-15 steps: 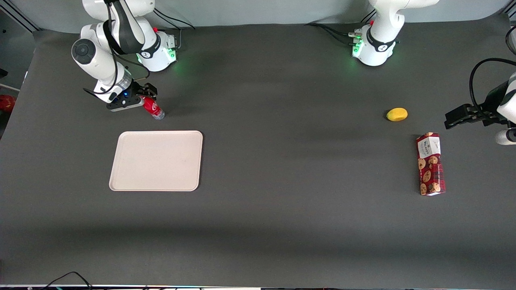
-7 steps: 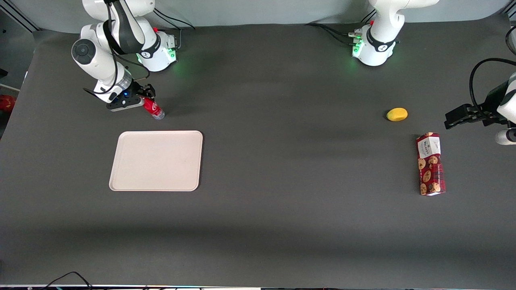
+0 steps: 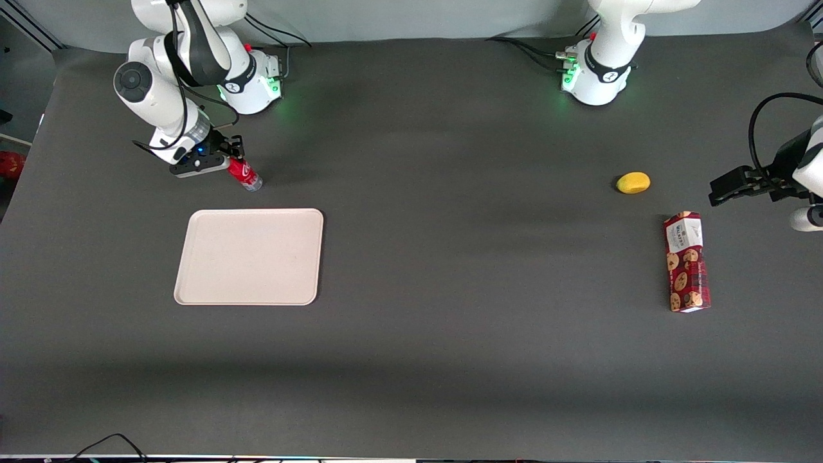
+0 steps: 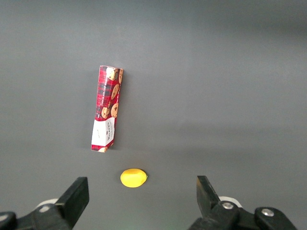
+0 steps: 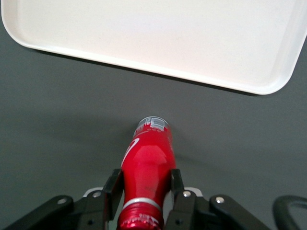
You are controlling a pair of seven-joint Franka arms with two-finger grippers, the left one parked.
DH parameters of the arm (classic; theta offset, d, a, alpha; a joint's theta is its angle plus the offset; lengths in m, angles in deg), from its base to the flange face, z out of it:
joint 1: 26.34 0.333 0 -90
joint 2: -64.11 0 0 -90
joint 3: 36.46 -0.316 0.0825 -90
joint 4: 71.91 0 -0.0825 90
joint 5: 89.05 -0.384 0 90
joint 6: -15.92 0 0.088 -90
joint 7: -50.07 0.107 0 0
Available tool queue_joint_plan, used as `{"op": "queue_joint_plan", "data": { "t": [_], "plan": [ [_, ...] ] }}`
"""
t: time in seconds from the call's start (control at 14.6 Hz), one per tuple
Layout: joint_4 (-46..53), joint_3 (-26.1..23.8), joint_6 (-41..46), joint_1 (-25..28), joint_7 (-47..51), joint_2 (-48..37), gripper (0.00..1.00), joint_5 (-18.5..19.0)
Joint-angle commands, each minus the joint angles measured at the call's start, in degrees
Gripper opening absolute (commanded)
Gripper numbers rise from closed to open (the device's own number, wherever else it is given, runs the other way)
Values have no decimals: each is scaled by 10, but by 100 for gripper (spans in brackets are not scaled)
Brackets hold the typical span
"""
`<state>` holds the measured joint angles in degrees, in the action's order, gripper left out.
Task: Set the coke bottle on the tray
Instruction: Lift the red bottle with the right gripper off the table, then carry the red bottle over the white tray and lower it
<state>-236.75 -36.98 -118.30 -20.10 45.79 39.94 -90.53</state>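
Observation:
The coke bottle (image 3: 245,174), slim and red with a silvery base, sits on the dark table a little farther from the front camera than the tray (image 3: 249,257). My right gripper (image 3: 234,160) is shut on the bottle's upper body just below the cap. In the right wrist view the fingers (image 5: 114,186) press both sides of the coke bottle (image 5: 147,158), whose base points toward the cream tray (image 5: 153,33). A strip of bare table separates bottle and tray. I cannot tell whether the base touches the table.
A yellow lemon-like fruit (image 3: 633,182) and a red cookie box (image 3: 687,262) lie toward the parked arm's end of the table; both show in the left wrist view, fruit (image 4: 133,178) and box (image 4: 106,109). The working arm's base (image 3: 254,80) stands farther back.
The fingers have drawn in against the bottle's sides over the last second. The bottle has shifted only very slightly. The tray has not moved.

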Motion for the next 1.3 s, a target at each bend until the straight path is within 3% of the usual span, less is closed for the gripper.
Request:
{"op": "queue_joint_plan", "data": {
  "t": [0.0, 0.61, 0.96, 1.23],
  "plan": [
    [17, -3, 62, 4, 2, -41, 0, -9],
    [425, -5, 427, 4, -52, 1, 0, 0],
    [482, 17, 418, -1, -82, 63, 0, 24],
    [485, 67, 330, -2, -160, 128, 0, 25]
  ]
}}
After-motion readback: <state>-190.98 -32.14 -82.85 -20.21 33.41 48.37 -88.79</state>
